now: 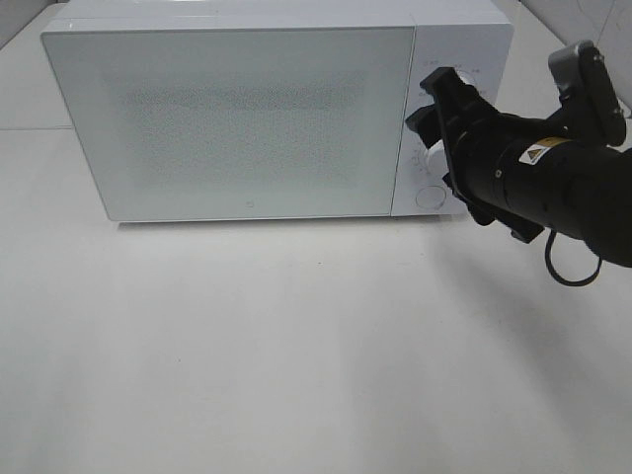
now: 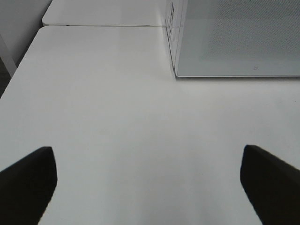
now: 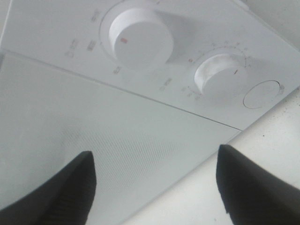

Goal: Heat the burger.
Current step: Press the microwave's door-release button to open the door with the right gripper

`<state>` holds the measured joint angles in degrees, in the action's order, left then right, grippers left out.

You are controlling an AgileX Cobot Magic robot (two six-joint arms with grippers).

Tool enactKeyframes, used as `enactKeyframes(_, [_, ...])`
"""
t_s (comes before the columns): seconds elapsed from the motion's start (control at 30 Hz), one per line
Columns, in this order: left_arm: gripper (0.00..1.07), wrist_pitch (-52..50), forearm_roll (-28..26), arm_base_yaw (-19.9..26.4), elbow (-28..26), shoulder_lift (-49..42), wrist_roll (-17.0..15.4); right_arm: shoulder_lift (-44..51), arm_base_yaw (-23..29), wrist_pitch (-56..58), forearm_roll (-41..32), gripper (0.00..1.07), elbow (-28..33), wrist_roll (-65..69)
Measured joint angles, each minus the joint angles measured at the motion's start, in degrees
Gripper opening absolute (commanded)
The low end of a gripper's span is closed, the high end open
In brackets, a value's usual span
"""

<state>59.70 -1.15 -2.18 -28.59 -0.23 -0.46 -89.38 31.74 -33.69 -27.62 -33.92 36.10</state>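
The burger is hidden. A white microwave stands at the back of the table with its door shut. My right gripper is up against the control panel on the microwave's right side. In the right wrist view the right gripper is open, its dark fingers spread wide with nothing between them. That view looks past the fingers at the upper knob and the lower knob. My left gripper is open over bare table, well short of the microwave's corner.
A round button sits below the two knobs on the panel. The white table stretches in front of the microwave. A second table surface joins on behind it.
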Motion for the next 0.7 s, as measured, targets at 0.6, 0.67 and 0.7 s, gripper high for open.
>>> enactKeyframes(0.6, [1.03, 0.00, 0.00, 0.00, 0.00, 0.00, 0.00, 16.04, -0.06, 37.82, 13.69, 0.76, -2.23, -27.90])
enactKeyframes(0.67, [1.03, 0.00, 0.00, 0.00, 0.00, 0.00, 0.00, 17.36, -0.06, 40.34, 15.18, 0.76, -2.86, -28.19])
enactKeyframes(0.7, [1.03, 0.00, 0.00, 0.00, 0.00, 0.00, 0.00, 19.88, -0.06, 45.26, 18.16, 0.76, -4.30, -28.25])
